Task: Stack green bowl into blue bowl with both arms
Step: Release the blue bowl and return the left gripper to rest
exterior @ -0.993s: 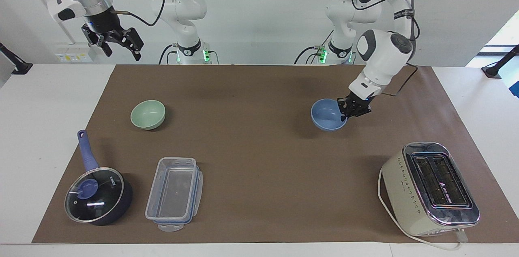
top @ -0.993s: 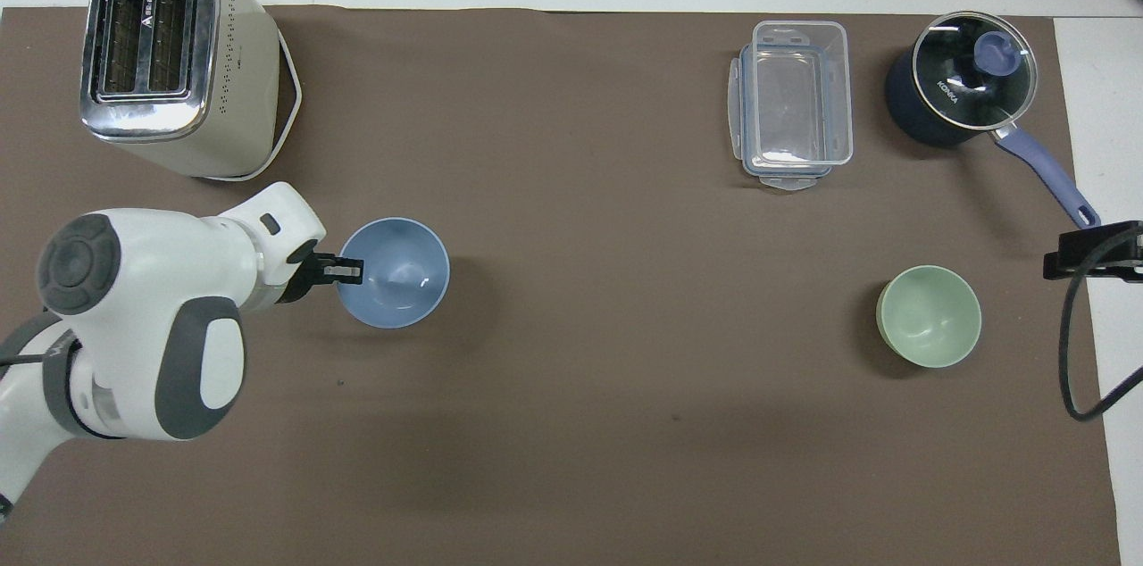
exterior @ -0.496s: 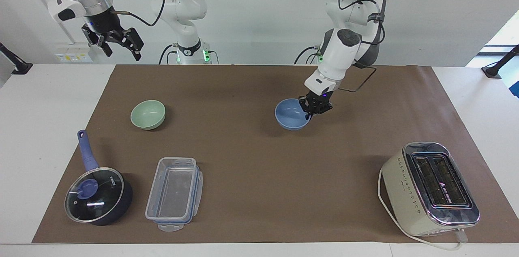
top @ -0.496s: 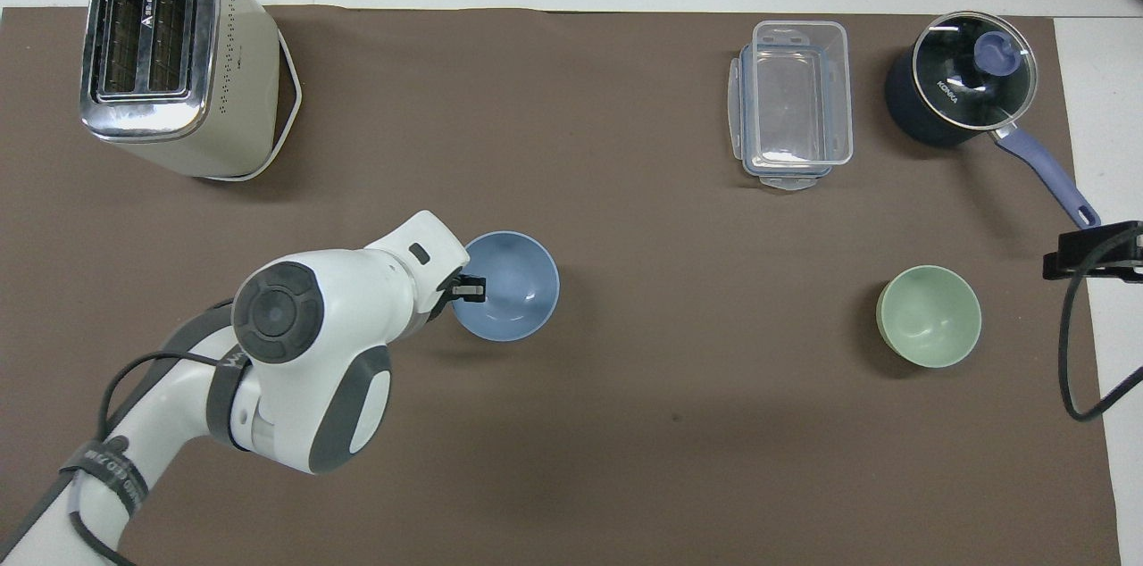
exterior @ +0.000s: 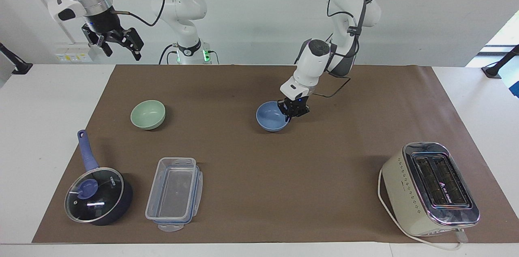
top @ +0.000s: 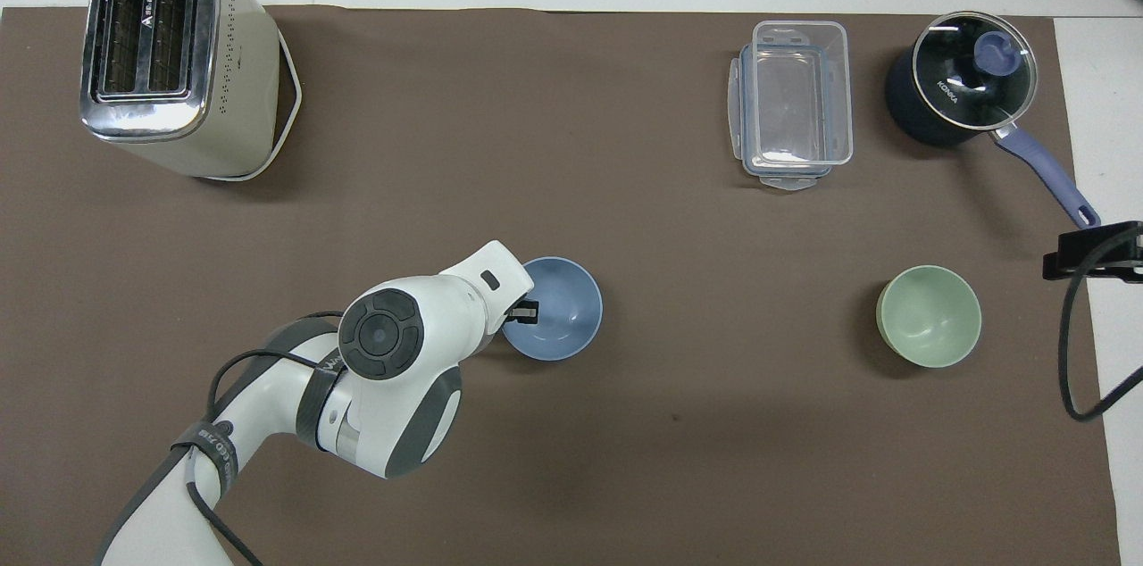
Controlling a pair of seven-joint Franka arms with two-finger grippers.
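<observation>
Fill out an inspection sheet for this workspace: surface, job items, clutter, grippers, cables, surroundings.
Surface: white table under a brown paper mat.
Job's things: small pale mint-green bowl upright near the right arm's end; small cornflower-blue bowl near mid-mat, held at its rim.
Clutter: dark-blue saucepan with glass lid, clear plastic container, cream and chrome toaster.
Grippers: left gripper shut on the blue bowl's rim; right gripper open, waiting raised off the mat's corner.
Cables: white toaster cord along the mat; black cables on both arms.
Surroundings: white wall, wall sockets.
</observation>
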